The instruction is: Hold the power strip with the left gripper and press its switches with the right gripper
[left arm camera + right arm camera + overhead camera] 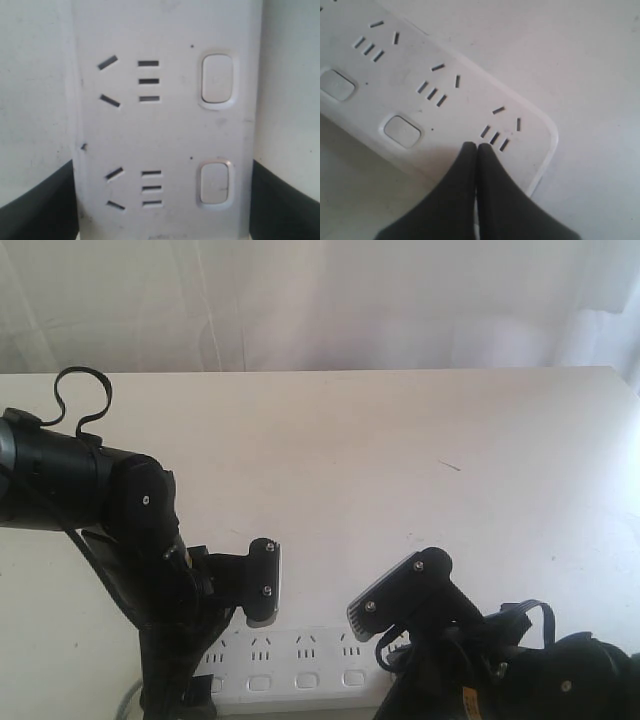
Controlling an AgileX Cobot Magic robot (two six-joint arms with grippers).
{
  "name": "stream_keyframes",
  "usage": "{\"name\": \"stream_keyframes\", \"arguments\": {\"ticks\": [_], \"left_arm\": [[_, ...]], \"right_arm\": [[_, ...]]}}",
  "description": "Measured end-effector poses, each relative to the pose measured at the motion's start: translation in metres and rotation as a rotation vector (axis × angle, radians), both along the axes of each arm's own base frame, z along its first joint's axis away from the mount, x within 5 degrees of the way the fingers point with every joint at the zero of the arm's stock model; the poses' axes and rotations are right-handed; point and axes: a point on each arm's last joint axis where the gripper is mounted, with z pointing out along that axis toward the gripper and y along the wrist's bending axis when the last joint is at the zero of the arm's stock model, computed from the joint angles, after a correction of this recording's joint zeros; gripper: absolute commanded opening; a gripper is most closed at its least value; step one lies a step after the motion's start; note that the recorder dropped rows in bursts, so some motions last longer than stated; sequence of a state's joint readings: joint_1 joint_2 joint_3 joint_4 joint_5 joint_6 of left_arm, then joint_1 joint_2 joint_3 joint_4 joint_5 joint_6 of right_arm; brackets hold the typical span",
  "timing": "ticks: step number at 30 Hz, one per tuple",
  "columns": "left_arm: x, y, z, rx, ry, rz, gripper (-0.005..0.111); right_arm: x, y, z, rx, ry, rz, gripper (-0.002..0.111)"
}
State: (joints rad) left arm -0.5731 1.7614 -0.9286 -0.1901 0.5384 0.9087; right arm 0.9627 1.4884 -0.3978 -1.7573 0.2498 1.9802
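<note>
Power strip (pixel 290 660) lay flat on the white table (pixel 400 460), low in the exterior view. It ran left to right there, with the socket slots along its far side and the switches (pixel 305 680) in a row along its near side. A grey cord (pixel 125 702) showed beside my left arm, past the strip's left end.

My left claw (pixel 163 162) sat across the strip near that end. Its two black fingers (pixel 40 205) stood wide, one against each long edge, so I had the strip clamped across its width. Between them my wrist camera saw two socket sets and two white switches.

My right claw (pixel 476 146) was shut tight, both fingers pressed together into a single point. That point hung over the strip's top face at the right end, just beside the slots of the last socket set. Whether it touched the plastic I could not tell. Two switches lay uncovered further along the strip.
</note>
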Motion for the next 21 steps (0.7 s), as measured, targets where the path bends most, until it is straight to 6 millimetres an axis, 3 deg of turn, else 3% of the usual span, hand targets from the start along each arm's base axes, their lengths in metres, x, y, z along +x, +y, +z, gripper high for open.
{"name": "stream_keyframes", "arguments": {"ticks": [21], "left_arm": [[0.0000, 0.0000, 0.0000, 0.000, 0.000, 0.000, 0.000]], "right_arm": [[-0.0007, 0.0004, -0.0003, 0.003, 0.007, 0.005, 0.000]]}}
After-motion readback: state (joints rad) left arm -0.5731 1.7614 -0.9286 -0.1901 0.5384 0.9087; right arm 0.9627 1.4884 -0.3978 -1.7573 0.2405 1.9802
